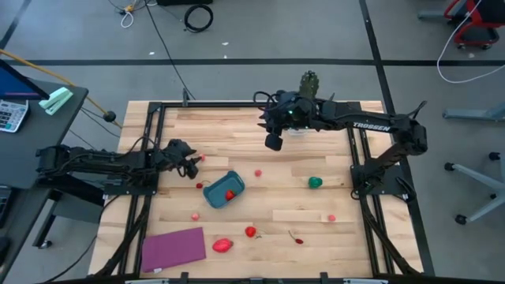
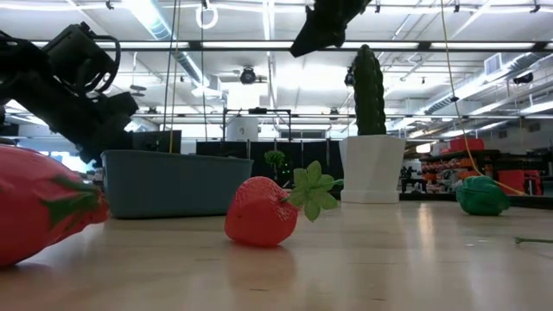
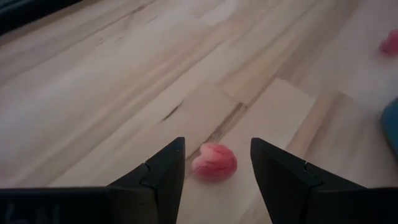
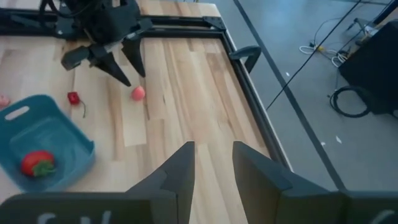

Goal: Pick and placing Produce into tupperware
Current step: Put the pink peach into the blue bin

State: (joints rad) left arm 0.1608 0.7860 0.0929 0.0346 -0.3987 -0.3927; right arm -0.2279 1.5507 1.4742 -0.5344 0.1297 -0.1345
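Produce is mostly still out on the counter point(image 1: 260, 217): only one red strawberry point(image 1: 230, 194) lies inside the blue tupperware point(image 1: 216, 192), which sits near the middle of the counter, so I judge the job barely begun. Counting from the high view, about nine pieces remain loose: a small pink piece point(image 1: 202, 158) by the left end effector point(image 1: 192, 166), a tiny red one point(image 1: 200, 185) just beside the tupperware, a round red one point(image 1: 258, 173), a green piece point(image 1: 316, 183), two small pink ones point(image 1: 195, 216) and point(image 1: 331, 218), a cherry-like one point(image 1: 297, 237), a strawberry point(image 1: 251, 231), and a larger red-pink fruit point(image 1: 222, 245); the smallest are hard to tell apart. The left end effector is released, its fingers spread low on either side of the pink piece, apparently the next pick. The right end effector point(image 1: 274, 141) hangs high over the far side of the counter, fingers apart and holding nothing. One tupperware, one purple mat point(image 1: 173, 247) and one potted cactus point(image 1: 308, 84) complete the count.
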